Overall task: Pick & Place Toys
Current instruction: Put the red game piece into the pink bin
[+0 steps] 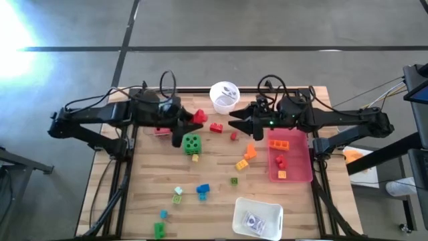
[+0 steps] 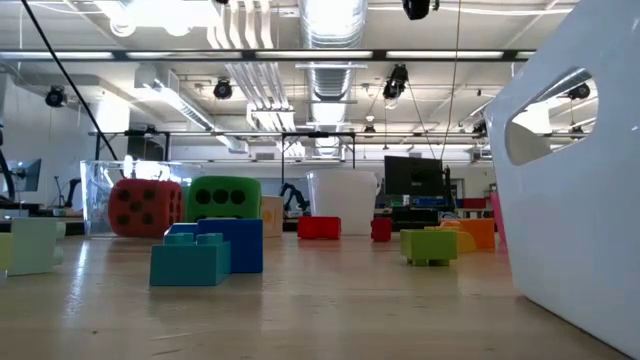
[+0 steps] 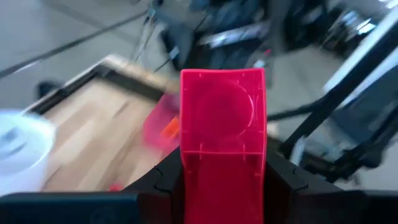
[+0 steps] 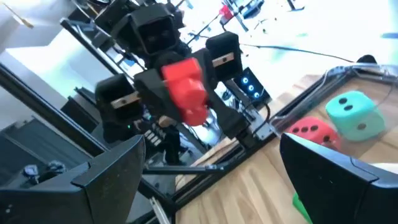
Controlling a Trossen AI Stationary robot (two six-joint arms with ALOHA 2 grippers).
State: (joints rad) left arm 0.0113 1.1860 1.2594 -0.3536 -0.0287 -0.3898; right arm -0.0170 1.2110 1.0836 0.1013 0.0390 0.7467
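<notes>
My left gripper hangs above the far part of the table, shut on a red brick. My right gripper faces it from the right, open, with nothing between its fingers. Loose toys lie on the wood: a green die, a red brick, orange bricks, and a blue brick. A red die and a teal die sit in a clear box at the far left. My left gripper pinches the red brick between its two fingers, one on each side of the brick's near end. The fingers come nearly level, pointing toward the table's right. The brick juts out past the fingertips, lifted clear of the table.
A white cup stands at the far edge between the two grippers. A pink tray at the right holds orange and red bricks. A white rectangular tray sits at the near edge. Small green and teal bricks lie near the front left.
</notes>
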